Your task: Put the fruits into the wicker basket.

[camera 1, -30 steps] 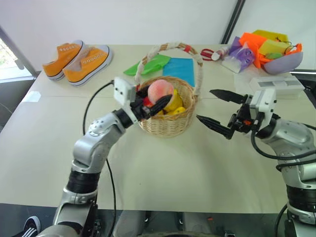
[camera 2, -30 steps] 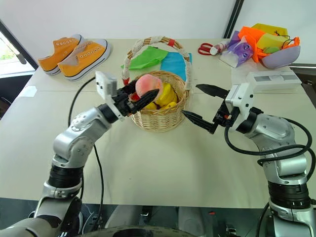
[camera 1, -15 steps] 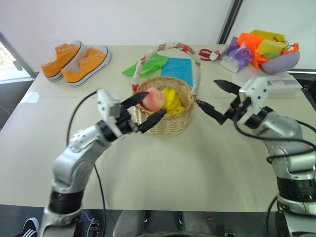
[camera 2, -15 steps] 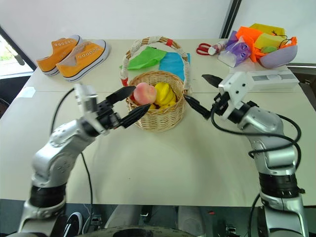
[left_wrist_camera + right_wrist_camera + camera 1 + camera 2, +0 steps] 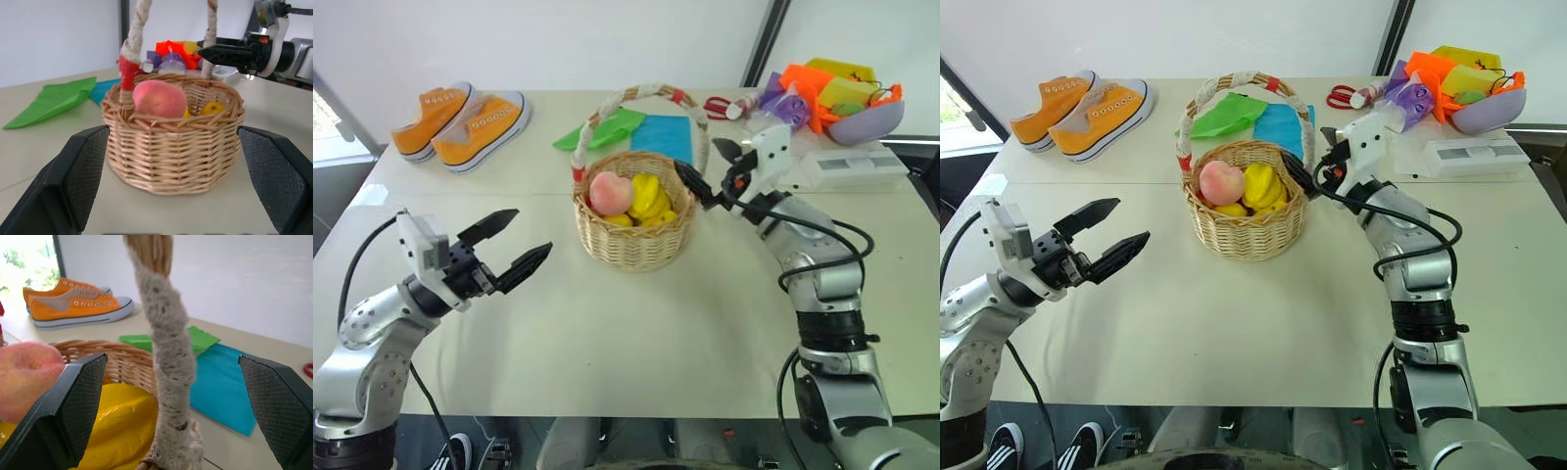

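The wicker basket (image 5: 636, 245) stands mid-table. In it lie a pink-orange peach (image 5: 609, 192) and a yellow ridged fruit (image 5: 651, 196). My left gripper (image 5: 532, 229) hovers open and empty to the left of the basket, well apart from it. The left wrist view looks straight at the basket (image 5: 171, 156) with the peach (image 5: 159, 98) on top. My right gripper (image 5: 696, 154) is open at the basket's right rim. In the right wrist view the white-wrapped handle (image 5: 168, 357) rises between its spread fingers (image 5: 73, 406), with a gap on each side.
Orange sneakers (image 5: 465, 116) sit at the back left. A green cloth (image 5: 607, 129) and a blue cloth (image 5: 668, 135) lie behind the basket. A purple bowl (image 5: 871, 122) of bright items, a white box (image 5: 852, 168) and red scissors (image 5: 720, 103) crowd the back right.
My left gripper opened, left the peach in the basket and drew back to the left. My right gripper moved forward until its fingers came to either side of the basket handle.
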`<act>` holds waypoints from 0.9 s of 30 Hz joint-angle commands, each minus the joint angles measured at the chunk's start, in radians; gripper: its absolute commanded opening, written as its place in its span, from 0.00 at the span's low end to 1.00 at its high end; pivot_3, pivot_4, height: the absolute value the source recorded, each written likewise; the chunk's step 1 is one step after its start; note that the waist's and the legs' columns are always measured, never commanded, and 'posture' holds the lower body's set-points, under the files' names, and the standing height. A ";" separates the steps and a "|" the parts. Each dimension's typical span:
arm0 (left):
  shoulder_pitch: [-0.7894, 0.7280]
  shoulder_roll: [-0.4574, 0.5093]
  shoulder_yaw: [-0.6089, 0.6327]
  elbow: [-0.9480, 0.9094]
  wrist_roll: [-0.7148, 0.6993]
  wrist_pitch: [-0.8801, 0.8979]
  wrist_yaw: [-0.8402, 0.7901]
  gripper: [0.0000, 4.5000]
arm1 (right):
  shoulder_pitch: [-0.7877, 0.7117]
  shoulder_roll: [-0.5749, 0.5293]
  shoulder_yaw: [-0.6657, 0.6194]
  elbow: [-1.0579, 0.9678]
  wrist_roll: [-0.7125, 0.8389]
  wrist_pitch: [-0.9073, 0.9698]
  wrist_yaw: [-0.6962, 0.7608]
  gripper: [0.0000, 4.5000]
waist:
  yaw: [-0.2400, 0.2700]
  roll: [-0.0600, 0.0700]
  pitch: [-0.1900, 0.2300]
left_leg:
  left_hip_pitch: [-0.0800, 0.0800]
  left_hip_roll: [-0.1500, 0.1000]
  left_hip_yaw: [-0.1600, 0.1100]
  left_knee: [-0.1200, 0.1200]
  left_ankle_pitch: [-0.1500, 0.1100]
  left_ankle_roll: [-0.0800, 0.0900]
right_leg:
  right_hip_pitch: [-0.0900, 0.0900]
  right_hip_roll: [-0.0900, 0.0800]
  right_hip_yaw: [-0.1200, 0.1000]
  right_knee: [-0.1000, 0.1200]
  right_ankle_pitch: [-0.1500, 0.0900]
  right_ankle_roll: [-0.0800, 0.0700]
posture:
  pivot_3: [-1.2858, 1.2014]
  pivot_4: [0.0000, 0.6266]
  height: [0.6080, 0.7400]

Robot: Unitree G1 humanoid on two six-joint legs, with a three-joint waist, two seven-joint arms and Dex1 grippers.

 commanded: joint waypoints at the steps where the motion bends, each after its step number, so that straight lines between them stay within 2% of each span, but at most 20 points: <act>1: -0.010 -0.015 -0.016 -0.030 0.011 -0.032 0.018 1.00 | -0.063 0.011 -0.011 0.071 -0.016 -0.034 0.000 0.80 | -0.002 0.000 0.000 | 0.000 0.000 0.000 0.000 0.000 0.000 | 0.000 0.000 0.000 0.000 0.000 0.000 | 0.52 0.24 1.00; 3: -0.015 -0.020 -0.026 -0.032 0.015 -0.033 0.025 1.00 | -0.072 0.017 -0.016 0.092 -0.021 -0.044 -0.002 0.60 | -0.005 0.000 0.000 | 0.000 0.000 0.000 0.000 0.000 0.000 | 0.000 0.000 0.000 0.001 0.000 0.000 | 0.52 0.24 1.00; 8: -0.031 -0.026 -0.057 -0.018 0.029 -0.039 0.028 1.00 | -0.045 0.006 -0.048 0.049 0.000 -0.036 -0.005 0.02 | -0.006 0.000 0.000 | 0.000 0.000 0.000 -0.001 0.000 -0.001 | 0.000 0.000 0.000 0.001 0.000 0.000 | 0.52 0.24 1.00; 12: -0.082 -0.035 -0.102 0.023 0.034 -0.037 0.011 1.00 | -0.006 -0.046 -0.134 0.008 0.003 -0.039 -0.038 0.02 | 0.002 0.000 0.000 | 0.000 0.000 0.000 -0.001 0.000 -0.001 | 0.000 0.000 0.000 0.001 0.000 0.000 | 0.52 0.24 1.00; 17: -0.204 -0.070 -0.191 0.109 0.039 -0.032 -0.041 1.00 | 0.106 -0.147 -0.312 -0.060 -0.011 -0.039 -0.136 0.02 | 0.005 0.000 0.000 | 0.000 -0.002 0.000 -0.001 0.000 0.000 | 0.001 -0.001 0.000 0.000 0.000 0.000 | 0.52 0.24 1.00; 23: -0.353 -0.132 -0.303 0.219 0.046 -0.026 -0.123 1.00 | 0.366 -0.231 -0.574 -0.208 -0.004 -0.013 -0.194 0.02 | -0.001 0.001 0.000 | -0.001 -0.001 0.000 -0.002 0.000 0.000 | 0.001 0.000 0.000 0.001 0.000 0.000 | 0.52 0.24 1.00; 27: -0.440 -0.175 -0.402 0.299 0.082 -0.031 -0.202 1.00 | 0.526 -0.238 -0.738 -0.296 0.009 -0.003 -0.215 0.02 | 0.003 0.002 -0.001 | -0.001 0.000 0.001 -0.001 0.001 0.000 | 0.002 0.000 0.001 0.001 0.000 0.000 | 0.52 0.24 1.00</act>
